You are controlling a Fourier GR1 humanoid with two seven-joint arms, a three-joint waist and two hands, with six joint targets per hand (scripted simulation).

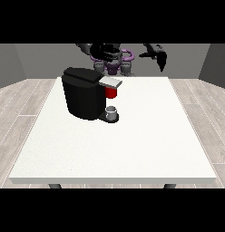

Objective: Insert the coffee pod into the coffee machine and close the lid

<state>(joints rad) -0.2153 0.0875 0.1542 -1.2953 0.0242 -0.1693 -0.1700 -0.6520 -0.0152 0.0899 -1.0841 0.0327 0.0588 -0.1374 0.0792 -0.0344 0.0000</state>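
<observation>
**Coffee machine on the table, both my hands raised behind it**

White table (pixel 132 149) stretches nearest the camera, bare along its front. Further back stands the black coffee machine (pixel 82 95), with a grey cup (pixel 112 111) on its base and a red part (pixel 111 92) under the grey lid (pixel 110 82), which looks lowered. Whether that red part is the coffee pod, I cannot tell. Beyond it, my hand at the view's left (pixel 104 50) hovers just above and behind the machine; its fingers I cannot make out. My hand at the view's right (pixel 160 59) hangs well off to the side, fingers straight, pointing down.
</observation>
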